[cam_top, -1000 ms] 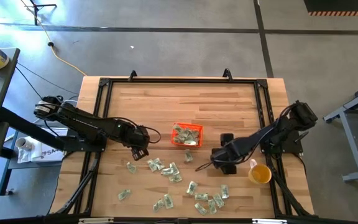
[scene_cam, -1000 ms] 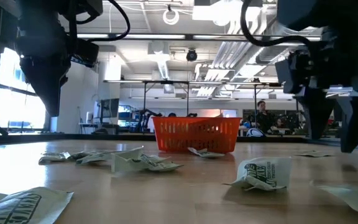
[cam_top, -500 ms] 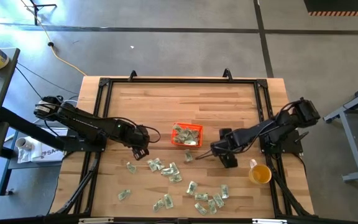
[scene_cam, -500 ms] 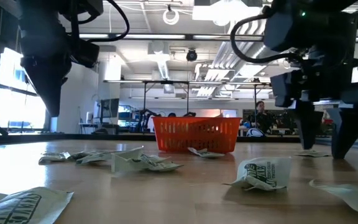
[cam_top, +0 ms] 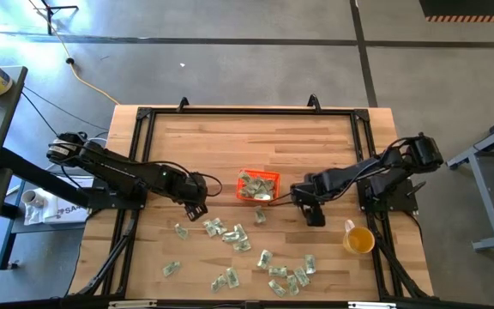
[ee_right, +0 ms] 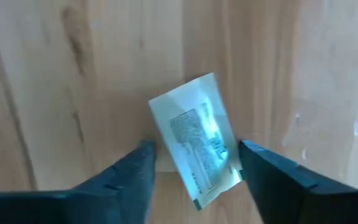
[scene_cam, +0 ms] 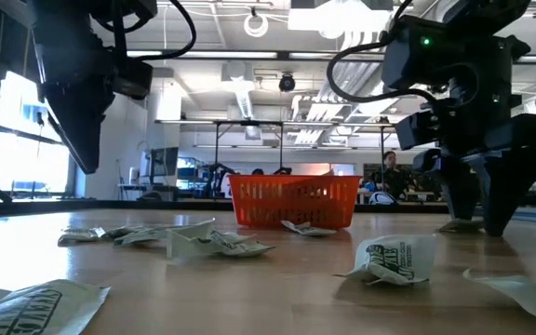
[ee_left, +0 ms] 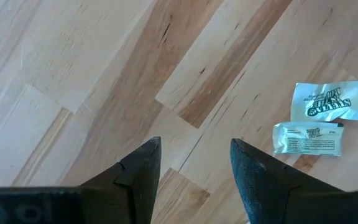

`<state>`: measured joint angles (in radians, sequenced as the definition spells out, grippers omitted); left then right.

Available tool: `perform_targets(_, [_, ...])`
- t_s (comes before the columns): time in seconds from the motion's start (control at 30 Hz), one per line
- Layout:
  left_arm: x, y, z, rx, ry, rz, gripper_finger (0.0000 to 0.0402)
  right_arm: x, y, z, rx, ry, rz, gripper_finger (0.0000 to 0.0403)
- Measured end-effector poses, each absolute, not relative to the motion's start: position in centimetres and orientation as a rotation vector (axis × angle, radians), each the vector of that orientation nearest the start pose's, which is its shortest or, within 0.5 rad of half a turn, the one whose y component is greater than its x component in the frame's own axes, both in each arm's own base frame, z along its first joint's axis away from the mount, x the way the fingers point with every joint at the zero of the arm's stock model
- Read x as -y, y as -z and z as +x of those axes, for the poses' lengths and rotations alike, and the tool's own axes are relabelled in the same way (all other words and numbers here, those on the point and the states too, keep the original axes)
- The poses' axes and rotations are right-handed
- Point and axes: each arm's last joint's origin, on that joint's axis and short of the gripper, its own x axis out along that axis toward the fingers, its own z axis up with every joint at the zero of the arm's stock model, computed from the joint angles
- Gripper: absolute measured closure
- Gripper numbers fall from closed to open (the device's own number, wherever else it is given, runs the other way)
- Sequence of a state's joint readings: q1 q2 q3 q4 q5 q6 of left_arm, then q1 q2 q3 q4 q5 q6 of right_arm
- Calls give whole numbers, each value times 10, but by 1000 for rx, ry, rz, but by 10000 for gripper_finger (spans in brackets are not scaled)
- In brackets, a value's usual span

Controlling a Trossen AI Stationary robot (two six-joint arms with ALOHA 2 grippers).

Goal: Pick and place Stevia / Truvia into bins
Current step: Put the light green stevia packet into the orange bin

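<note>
I've got the right gripper (cam_top: 301, 199) low over the table (cam_top: 230, 137), just right of the orange bin (cam_top: 257, 185) at frame centre. Its fingers (ee_right: 126, 180) are spread either side of one Stevia sachet (ee_right: 197, 140) lying flat on the wood; I can't tell if they touch it. The left gripper (cam_top: 197, 209) hovers left of the bin, fingers (ee_left: 138, 171) parted, holding nothing. More sachets (cam_top: 230, 233) litter the lower middle.

Matt wooden table (cam_top: 230, 142) — (glossy) paper sachets (cam_top: 268, 257)
</note>
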<state>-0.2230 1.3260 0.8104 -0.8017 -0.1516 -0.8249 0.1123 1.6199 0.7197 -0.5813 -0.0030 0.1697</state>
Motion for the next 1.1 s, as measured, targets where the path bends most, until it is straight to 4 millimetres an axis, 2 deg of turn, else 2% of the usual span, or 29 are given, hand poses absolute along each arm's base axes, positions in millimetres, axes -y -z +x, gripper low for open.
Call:
perform_targets(0.1, [45, -198, 218, -1219, -467, -461, 176, -26, -116, 240, -1477, 67, 69, 230])
perform_targets(0.23, [45, -198, 219, -1212, -477, -452, 176, -26, -116, 240, -1472, 79, 85, 329])
perform_targets(0.33, [45, -198, 218, -1212, -478, -451, 176, -27, -124, 244, -1469, 85, 111, 389])
perform_targets(0.43, [45, -198, 218, -1212, -478, -451, 176, -27, -144, 253, -1408, 130, 127, 384])
perform_targets(0.57, [45, -198, 218, -1222, -465, -459, 177, -20, -196, 277, -1170, 240, 134, 380])
perform_targets(0.67, [45, -198, 218, -1232, -452, -464, 177, -12, -225, 295, -1051, 253, 164, 398])
perform_targets(0.77, [46, -197, 217, -1245, -446, -468, 177, 0, -247, 314, -942, 244, 194, 395])
perform_targets(0.83, [46, -197, 216, -1261, -443, -470, 177, 8, -247, 321, -968, 254, 207, 393])
perform_targets(0.9, [46, -197, 215, -1281, -443, -478, 177, 12, -238, 320, -1056, 263, 181, 393])
perform_targets(1.0, [48, -196, 212, -1301, -453, -493, 177, 12, -230, 313, -1135, 251, 138, 391])
perform_targets(1.1, [55, -196, 209, -1313, -450, -491, 177, 9, -211, 299, -1273, 210, 144, 370])
